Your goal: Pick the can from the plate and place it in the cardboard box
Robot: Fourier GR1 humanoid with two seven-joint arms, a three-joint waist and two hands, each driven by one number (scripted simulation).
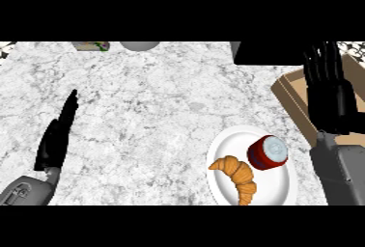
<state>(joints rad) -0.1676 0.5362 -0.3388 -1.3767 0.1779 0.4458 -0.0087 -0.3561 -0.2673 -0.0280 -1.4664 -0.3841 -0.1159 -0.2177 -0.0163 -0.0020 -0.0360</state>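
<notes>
A red can (pixel 267 153) with a pale lid lies on the white plate (pixel 285 190) at the lower right of the head view, next to a croissant (pixel 238 176). The cardboard box (pixel 296 94) stands at the right edge, behind the plate. My right hand (pixel 331 94) hangs over the box, fingers straight and pointing away, holding nothing; it is right of and beyond the can, not touching it. At the left, my left hand (pixel 57 135) rests open, fingers straight, far from the plate.
A dark block (pixel 267 53) sits at the back right beside the box. A grey round object (pixel 140 45) and a small colourful item (pixel 92 46) lie at the counter's back edge. White marble counter (pixel 157 120) spreads between the hands.
</notes>
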